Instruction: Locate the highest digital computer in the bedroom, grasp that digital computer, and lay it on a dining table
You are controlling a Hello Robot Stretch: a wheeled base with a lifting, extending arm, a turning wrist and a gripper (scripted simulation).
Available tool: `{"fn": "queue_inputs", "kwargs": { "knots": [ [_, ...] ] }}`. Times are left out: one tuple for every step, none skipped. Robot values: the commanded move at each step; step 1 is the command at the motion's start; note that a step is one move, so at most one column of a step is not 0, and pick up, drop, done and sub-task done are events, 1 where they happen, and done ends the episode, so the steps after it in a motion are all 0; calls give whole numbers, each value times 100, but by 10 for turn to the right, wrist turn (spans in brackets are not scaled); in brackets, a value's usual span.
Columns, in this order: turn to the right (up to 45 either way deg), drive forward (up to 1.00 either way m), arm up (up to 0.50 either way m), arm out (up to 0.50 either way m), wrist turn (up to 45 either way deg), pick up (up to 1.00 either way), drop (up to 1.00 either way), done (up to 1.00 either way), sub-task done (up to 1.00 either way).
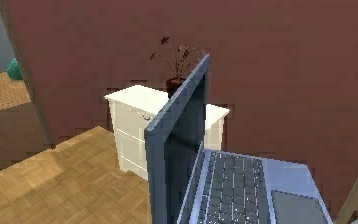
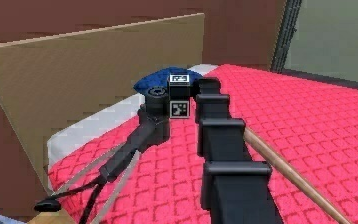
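Forward view: the open digital computer (image 1: 187, 150) shows close at lower right, before a white dresser (image 1: 132, 130) against the red wall (image 1: 287, 60); wood floor (image 1: 47, 175) lies free at left. Arm side view: the arm (image 2: 227, 150) stretches over the red bed (image 2: 307, 120) (headboard (image 2: 77, 70) beyond), with the gripper (image 2: 82, 195) slanting down-left; whether it holds anything, I cannot tell.

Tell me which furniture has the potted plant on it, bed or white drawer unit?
The white drawer unit in the forward view: the plant stands on its top. The bed carries a red quilt.
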Motion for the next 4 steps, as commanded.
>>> {"fn": "queue_inputs", "kwargs": {
  "knots": [
    [0,0,0,-20,0,0,0,0,0],
    [-450,0,0,0,0,0,0,0,0],
    [-30,0,0,0,0,0,0,0,0],
    [0,10,0,0,0,0,0,0,0]
  ]
}}
